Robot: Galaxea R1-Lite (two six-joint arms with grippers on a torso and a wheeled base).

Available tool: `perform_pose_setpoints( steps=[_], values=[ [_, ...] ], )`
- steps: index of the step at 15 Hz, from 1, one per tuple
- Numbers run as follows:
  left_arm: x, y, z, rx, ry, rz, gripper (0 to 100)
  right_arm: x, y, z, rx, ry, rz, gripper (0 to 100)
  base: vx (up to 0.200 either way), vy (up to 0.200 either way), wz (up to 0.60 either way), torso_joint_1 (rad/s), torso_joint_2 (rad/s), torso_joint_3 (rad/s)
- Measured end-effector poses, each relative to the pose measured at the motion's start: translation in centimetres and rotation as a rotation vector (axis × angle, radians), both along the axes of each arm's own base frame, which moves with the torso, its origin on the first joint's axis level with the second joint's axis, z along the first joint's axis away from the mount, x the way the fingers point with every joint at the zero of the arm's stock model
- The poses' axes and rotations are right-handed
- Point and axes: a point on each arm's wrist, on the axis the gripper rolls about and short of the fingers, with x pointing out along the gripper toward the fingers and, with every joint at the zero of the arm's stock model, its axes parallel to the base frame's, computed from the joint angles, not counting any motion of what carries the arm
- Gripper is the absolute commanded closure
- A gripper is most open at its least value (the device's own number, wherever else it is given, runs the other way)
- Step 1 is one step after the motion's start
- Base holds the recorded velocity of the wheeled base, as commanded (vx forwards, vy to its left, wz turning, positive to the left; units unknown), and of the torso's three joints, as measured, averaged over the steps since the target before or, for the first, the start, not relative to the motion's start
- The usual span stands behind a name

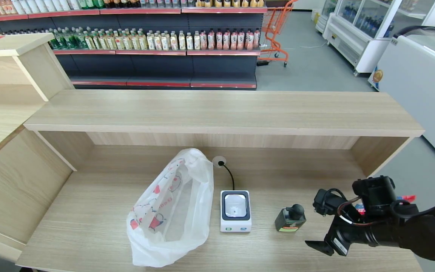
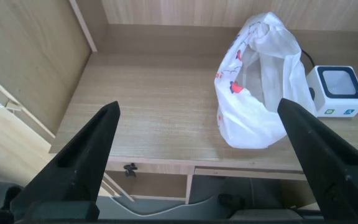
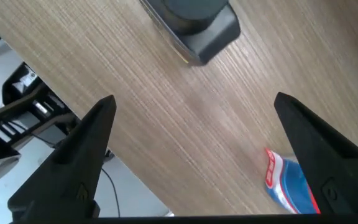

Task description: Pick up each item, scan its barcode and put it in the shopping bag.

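A white plastic shopping bag (image 1: 172, 207) with red print stands open on the counter, left of the small white barcode scanner (image 1: 235, 210). A dark bottle (image 1: 290, 219) with a round black cap sits right of the scanner. My right gripper (image 1: 321, 245) hovers open near the counter's front right, just right of the bottle. Between its fingers (image 3: 194, 102) I see bare wood, with the bottle (image 3: 194, 25) off to one side and a blue and red packet (image 3: 288, 183) to the other. My left gripper (image 2: 197, 109) is open and holds nothing, back from the counter's front edge, with the bag (image 2: 260, 81) and scanner (image 2: 337, 90) beyond it.
A raised wooden ledge (image 1: 221, 113) runs along the back of the counter, with side walls left and right. The scanner's black cable (image 1: 229, 173) goes to a hole behind it. A red tip of the packet (image 1: 408, 197) pokes out behind my right arm.
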Motion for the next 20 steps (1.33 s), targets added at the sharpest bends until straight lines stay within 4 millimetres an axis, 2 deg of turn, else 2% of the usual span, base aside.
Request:
perform_pose_setpoints(
  steps=[6, 13, 14, 20],
  values=[
    [0.0, 0.0, 0.0, 0.000, 0.000, 0.000, 0, 2.8, 2.0, -2.1, 0.041, -0.013, 0.089, 0, 0.000, 0.000, 0.00, 0.000, 0.00, 0.000],
    [0.0, 0.0, 0.0, 0.000, 0.000, 0.000, 0, 4.7, 4.5, -2.9, 0.048, -0.046, 0.155, 0, 0.000, 0.000, 0.00, 0.000, 0.00, 0.000],
    [0.0, 0.0, 0.0, 0.000, 0.000, 0.000, 0, 4.7, 4.7, -3.0, 0.042, -0.050, 0.164, 100, 0.000, 0.000, 0.00, 0.000, 0.00, 0.000],
    [0.0, 0.0, 0.0, 0.000, 0.000, 0.000, 0, 4.2, 4.5, -3.3, 0.026, -0.045, 0.174, 100, 0.000, 0.000, 0.00, 0.000, 0.00, 0.000]
  ],
)
